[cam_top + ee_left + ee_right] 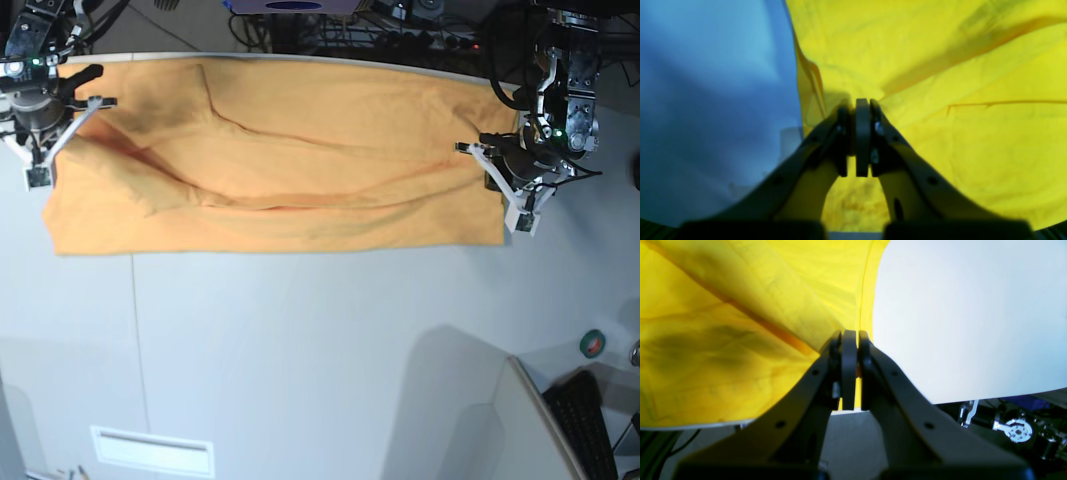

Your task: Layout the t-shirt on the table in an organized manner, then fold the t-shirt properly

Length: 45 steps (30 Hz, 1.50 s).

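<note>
Clamped together on cloth, the left gripper [862, 110] and right gripper [849, 340] are pinned to opposite ends of the t-shirt [300, 150], stretched along the worktop's [320, 360] far edge. Uneven pulling may cause slipping, or deepen the central sagging crease.

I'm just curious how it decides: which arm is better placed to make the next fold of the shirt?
Neither clearly. The left gripper and right gripper are each shut on an opposite end of the t-shirt, so both probably move together.
</note>
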Available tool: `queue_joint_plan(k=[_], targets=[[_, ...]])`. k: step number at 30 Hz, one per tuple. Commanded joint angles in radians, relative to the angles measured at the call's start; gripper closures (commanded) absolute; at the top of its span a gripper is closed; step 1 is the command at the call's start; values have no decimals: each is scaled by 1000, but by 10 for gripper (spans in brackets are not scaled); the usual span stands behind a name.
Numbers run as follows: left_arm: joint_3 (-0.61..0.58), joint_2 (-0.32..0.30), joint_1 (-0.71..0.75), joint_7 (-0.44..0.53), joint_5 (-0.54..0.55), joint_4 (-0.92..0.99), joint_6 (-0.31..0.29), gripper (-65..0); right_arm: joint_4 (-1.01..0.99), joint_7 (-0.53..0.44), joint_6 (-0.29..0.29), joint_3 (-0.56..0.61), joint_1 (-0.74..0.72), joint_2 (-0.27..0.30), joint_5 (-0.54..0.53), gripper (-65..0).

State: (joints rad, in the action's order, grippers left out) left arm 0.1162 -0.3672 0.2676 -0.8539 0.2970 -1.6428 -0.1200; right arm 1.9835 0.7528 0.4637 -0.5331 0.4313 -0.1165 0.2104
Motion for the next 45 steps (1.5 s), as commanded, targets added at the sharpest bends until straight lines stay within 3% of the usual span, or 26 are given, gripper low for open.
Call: queue_joint_plan(k=[1, 4, 10, 18, 23, 24, 27, 28, 29, 36, 45], targets=[[4, -14, -8, 12, -5, -15, 4, 0, 21, -11, -4, -5, 10, 2, 1, 0], [4, -26, -8, 12, -5, -9, 4, 0, 21, -9, -4, -5, 37, -1, -16, 0], [6, -34, -12, 12, -6, -7, 4, 0, 23, 49, -4, -6, 64, 4, -170, 0], [-3, -34, -9, 12, -8, -14, 4, 0, -14, 44, -4, -3, 33, 5, -187, 0], [1, -33, -8, 12, -3, -9, 4, 0, -108, 23, -4, 98, 25, 105, -184, 0], [3, -33, -8, 12, -6, -9, 4, 0, -106, 18, -4, 121, 36, 123, -184, -39], [3, -34, -8, 12, -8, -7, 4, 0, -100, -19, -4, 147, 44, 153, -184, -330], [3, -34, -8, 12, -8, -7, 4, 0, -103, -32, -4, 150, 41, 153, -184, -390], [1, -34, -8, 12, -8, -7, 4, 0, -106, -43, -4, 156, 30, 154, -184, -411], [3, -34, -9, 12, -3, -7, 4, 0, -264, -48, -4, 159, -99, 156, -184, -381], [4, -34, -9, 12, -8, -6, 4, 0, -304, -48, -4, 244, -105, 151, -184, -383]])
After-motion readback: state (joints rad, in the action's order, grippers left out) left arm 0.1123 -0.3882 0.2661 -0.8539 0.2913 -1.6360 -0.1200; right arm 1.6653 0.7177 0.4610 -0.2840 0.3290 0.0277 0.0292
